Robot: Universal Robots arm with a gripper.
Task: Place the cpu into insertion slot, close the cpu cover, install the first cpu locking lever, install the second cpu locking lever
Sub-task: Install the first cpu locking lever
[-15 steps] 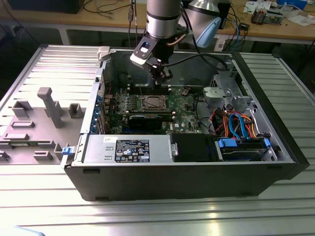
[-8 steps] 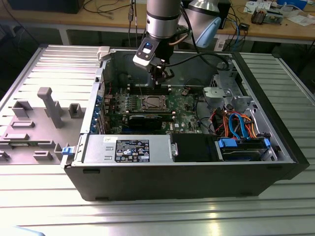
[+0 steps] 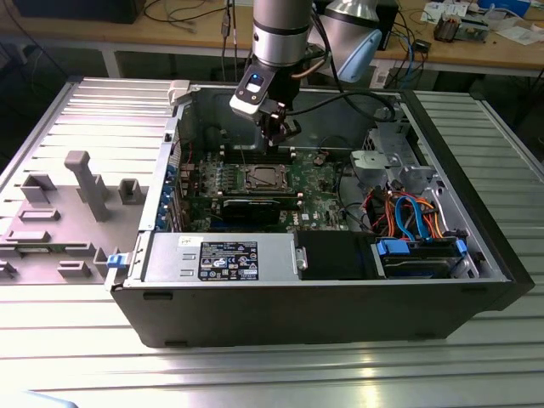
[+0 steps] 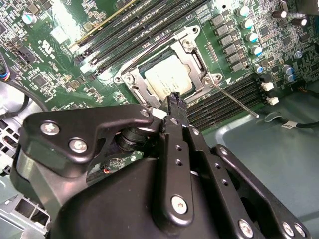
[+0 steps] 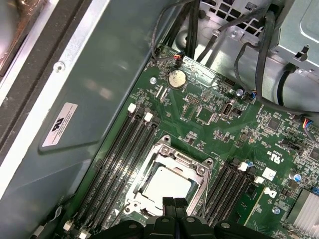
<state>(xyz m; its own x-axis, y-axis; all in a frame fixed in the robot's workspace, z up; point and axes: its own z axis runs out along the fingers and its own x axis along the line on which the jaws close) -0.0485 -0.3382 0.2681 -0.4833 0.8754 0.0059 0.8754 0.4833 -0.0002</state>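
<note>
Exterior view gives you the open black metal computer case [image 3: 340, 314], its green circuit board [image 3: 319, 183], and the arm's black gripper [image 3: 279, 129] hovering near the square silver-rimmed insertion slot [image 3: 263, 178]. In the second wrist view the thin silvery cpu cover [image 4: 193, 50] lies down around the dull grey square cpu [image 4: 167, 74], seated in the slot. The jaws are pressed together, holding nothing. You seem to be at the first locking lever: the thin wire lever [image 4: 237, 99] looks unlatched, slanting over the long black memory slots [image 4: 204, 110]. Hooking it probably calls for a precise downward push, clear of the round capacitors [image 4: 247, 30].
</note>
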